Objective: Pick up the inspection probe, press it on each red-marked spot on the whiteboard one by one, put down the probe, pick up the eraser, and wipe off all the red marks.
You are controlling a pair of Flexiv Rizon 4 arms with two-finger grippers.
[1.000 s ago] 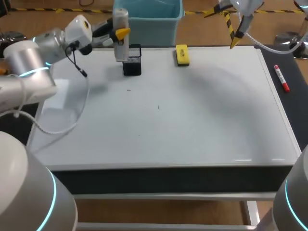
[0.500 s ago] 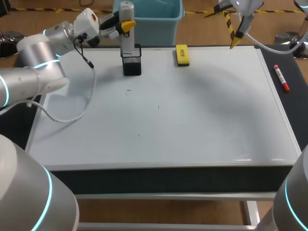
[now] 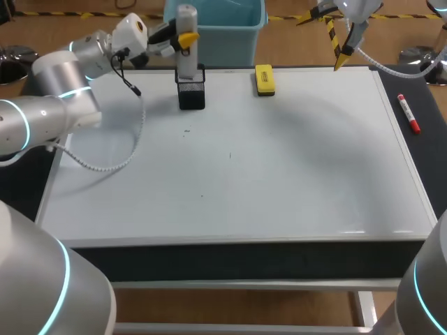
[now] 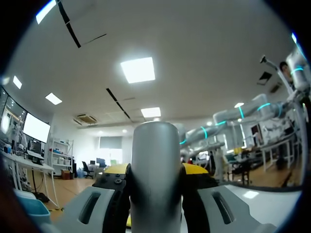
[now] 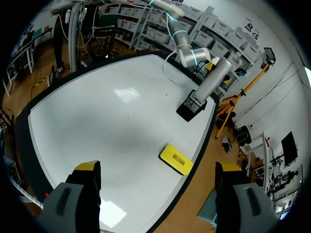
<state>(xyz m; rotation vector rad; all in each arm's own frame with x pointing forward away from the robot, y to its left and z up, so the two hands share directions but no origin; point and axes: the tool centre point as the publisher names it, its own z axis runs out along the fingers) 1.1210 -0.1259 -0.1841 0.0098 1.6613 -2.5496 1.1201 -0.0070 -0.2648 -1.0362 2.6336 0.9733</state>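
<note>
Probe pinched in left tool at the holder; right tool spread and aloft.
The left tool (image 3: 183, 40) grips the upright silver probe (image 3: 186, 61) from both sides, the probe's lower end at the mouth of the black mesh holder (image 3: 191, 96) on the whiteboard's (image 3: 279, 174) far edge. The yellow eraser (image 3: 264, 79) lies beside the holder, below the spread right tool (image 5: 156, 170).
</note>
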